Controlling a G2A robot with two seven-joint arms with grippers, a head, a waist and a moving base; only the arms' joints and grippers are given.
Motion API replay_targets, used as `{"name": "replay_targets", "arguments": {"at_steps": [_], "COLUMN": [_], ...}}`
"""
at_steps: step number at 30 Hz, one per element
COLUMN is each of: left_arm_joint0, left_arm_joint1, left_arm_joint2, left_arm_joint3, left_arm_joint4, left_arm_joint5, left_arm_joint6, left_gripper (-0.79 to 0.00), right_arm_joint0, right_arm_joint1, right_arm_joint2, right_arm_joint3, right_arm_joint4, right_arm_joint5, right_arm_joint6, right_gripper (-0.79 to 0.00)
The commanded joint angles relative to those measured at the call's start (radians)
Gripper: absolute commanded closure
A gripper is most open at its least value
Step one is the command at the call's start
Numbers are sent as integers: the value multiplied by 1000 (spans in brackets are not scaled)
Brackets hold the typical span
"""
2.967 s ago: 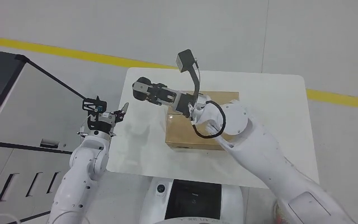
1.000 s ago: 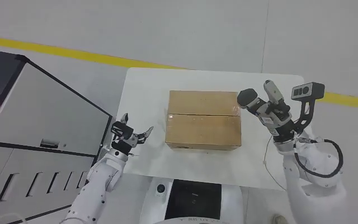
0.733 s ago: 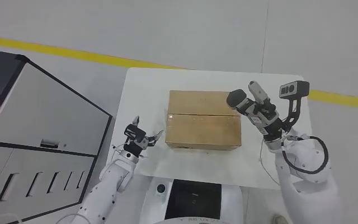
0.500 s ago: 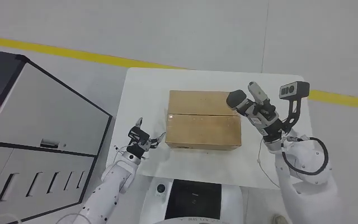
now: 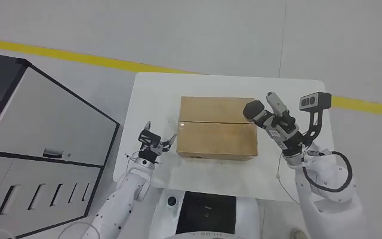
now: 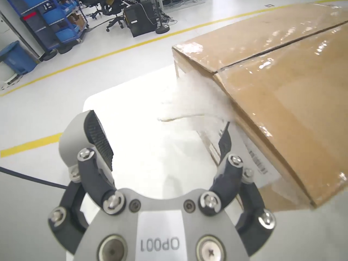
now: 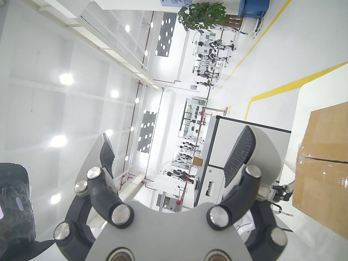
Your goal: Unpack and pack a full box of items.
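Observation:
A closed brown cardboard box (image 5: 218, 127), sealed with clear tape along its middle seam, lies at the centre of the white table (image 5: 156, 95). My left gripper (image 5: 158, 141) is open just off the box's left end, low over the table. In the left wrist view the left gripper (image 6: 160, 137) faces the box (image 6: 272, 88), one finger close to the box's end wall, where a loose white strip of tape (image 6: 195, 104) shows. My right gripper (image 5: 263, 106) is open, raised over the box's right end. In the right wrist view the right gripper (image 7: 174, 150) is empty, with the box (image 7: 323, 164) off to one side.
A large grey panel with a dark frame (image 5: 48, 119) stands left of the table. A thin cable (image 5: 280, 173) hangs by the right arm near the table's front right. The table's back strip and right side are bare.
The left gripper has moved right, closing in on the box's left end. The right arm, which lay across the box three seconds ago, is now over the box's right end.

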Motion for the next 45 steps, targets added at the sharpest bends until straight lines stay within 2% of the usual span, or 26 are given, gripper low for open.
{"name": "replay_targets", "arguments": {"at_steps": [1,13,20,25,33,36,39,45], "left_arm_joint0": [-10,-19,-8,-4,15,27,42,41], "left_arm_joint1": [-4,-13,-11,-13,-8,-3,3,-5], "left_arm_joint2": [5,-5,-5,-2,1,3,-5,-18], "left_arm_joint3": [8,42,86,105,102,90,78,47], "left_arm_joint4": [-11,-27,49,64,99,126,155,50], "left_arm_joint5": [21,58,65,69,0,-62,-86,-59], "left_arm_joint6": [-3,1,90,107,126,133,144,83], "left_gripper": [-785,-785,-785,-785,-785,-785,-785,-785], "right_arm_joint0": [1,25,40,43,34,34,36,35], "right_arm_joint1": [0,1,1,2,4,4,5,6], "right_arm_joint2": [-5,-27,-43,-45,-45,-47,-48,-50], "right_arm_joint3": [0,20,40,43,41,40,41,42], "right_arm_joint4": [-1,4,11,13,16,15,14,15], "right_arm_joint5": [0,6,3,5,7,8,9,11], "right_arm_joint6": [-2,-5,-4,-2,-1,2,4,2], "right_gripper": [-785,-785,-785,-785,-785,-785,-785,-785]}}
